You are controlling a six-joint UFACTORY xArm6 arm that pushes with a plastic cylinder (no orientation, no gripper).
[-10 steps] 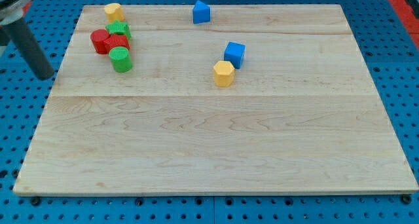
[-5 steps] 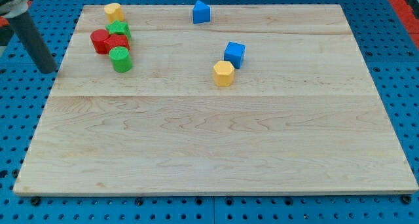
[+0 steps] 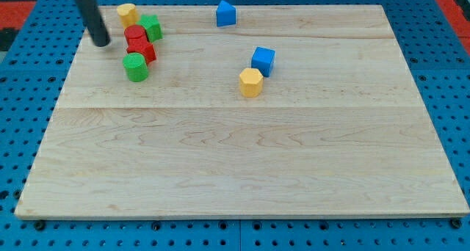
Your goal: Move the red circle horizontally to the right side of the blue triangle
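Gripperless, my tip (image 3: 101,42) rests at nine o'clock, just beside the red circle (image 3: 135,37). At two o'clock, well apart, stands the blue triangle (image 3: 226,13).

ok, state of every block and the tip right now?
my tip: on the board, left of the red blocks, apart from them
red circle: touching the other red block
other red block: between red circle and green cylinder
green cylinder: upright
green block: beside red circle
yellow block: at top edge
blue triangle: alone
blue cube: touching yellow hexagon
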